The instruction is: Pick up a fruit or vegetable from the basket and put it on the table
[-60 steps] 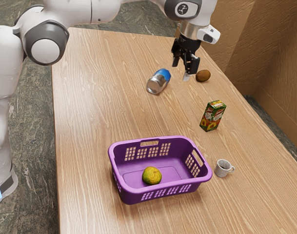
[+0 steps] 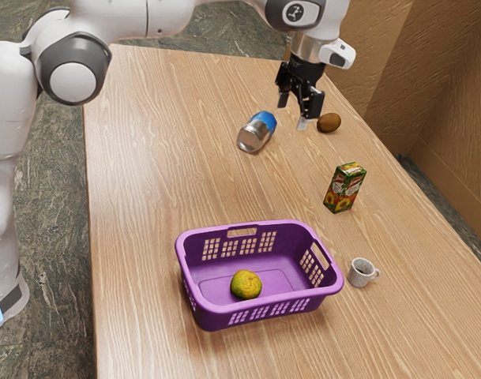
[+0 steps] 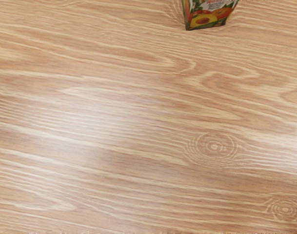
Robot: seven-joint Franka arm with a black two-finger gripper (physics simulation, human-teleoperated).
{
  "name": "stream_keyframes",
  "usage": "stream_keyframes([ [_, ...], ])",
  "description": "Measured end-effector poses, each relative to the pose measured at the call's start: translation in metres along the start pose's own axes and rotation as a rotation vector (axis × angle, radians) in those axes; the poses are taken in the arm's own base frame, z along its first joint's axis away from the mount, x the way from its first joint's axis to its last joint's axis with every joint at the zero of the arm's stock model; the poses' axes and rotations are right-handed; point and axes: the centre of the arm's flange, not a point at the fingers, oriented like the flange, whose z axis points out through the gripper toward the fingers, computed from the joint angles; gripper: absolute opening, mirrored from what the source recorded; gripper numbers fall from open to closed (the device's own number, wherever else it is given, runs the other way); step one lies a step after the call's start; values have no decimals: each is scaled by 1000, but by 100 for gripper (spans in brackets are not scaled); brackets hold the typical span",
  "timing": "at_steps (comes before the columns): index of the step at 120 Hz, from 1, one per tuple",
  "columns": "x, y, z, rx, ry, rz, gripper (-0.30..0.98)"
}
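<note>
The gripper [image 2: 293,113] is high over the far part of the table, its two fingers apart and nothing held between them. A purple basket [image 2: 207,318] stands on the table [image 2: 153,174] nearer the camera, well away from the hand. Inside it, on the basket's floor, rests a round yellow-green fruit [image 2: 246,285]. A brown oval fruit or vegetable [image 2: 328,122] lies outside the basket, close to the gripper in the exterior view. Bare wood of the table [image 3: 138,122] lies below the hand in the wrist view.
A blue and silver can [image 2: 257,132] lies on its side near the gripper. Between the hand and the basket stands a juice carton [image 2: 345,188], whose lower part [image 3: 207,17] shows in the wrist view. Beside the basket is a small grey cup [image 2: 361,272].
My hand has shifted only very slightly toward the exterior view's left. The basket, the fruit and the other objects have stayed put.
</note>
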Motion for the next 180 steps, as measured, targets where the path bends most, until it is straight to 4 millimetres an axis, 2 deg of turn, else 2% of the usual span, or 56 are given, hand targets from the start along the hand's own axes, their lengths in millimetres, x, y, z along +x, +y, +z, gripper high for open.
stream_keyframes([
  [6,-4,9,-7,-6,10,19,69],
  [22,-16,60,-6,-20,-4,128,69],
  [29,-25,93,4,-17,-30,202,69],
  [36,-40,139,6,-26,-35,297,69],
  [43,-53,176,20,-30,-49,373,69],
  [48,-59,193,27,-33,-52,410,69],
  [62,-76,226,38,-39,-52,486,69],
  [80,-147,235,60,49,-69,543,69],
  [91,-177,239,73,65,-67,581,69],
  [97,-178,232,79,63,-63,578,68],
  [108,-165,209,88,56,-56,545,69],
  [115,-164,204,90,53,-43,548,69],
  [134,-185,235,85,42,-6,643,69],
  [154,-188,238,84,23,3,749,69],
  [164,-199,245,80,24,15,840,69],
  [180,-210,255,86,25,4,985,69],
])
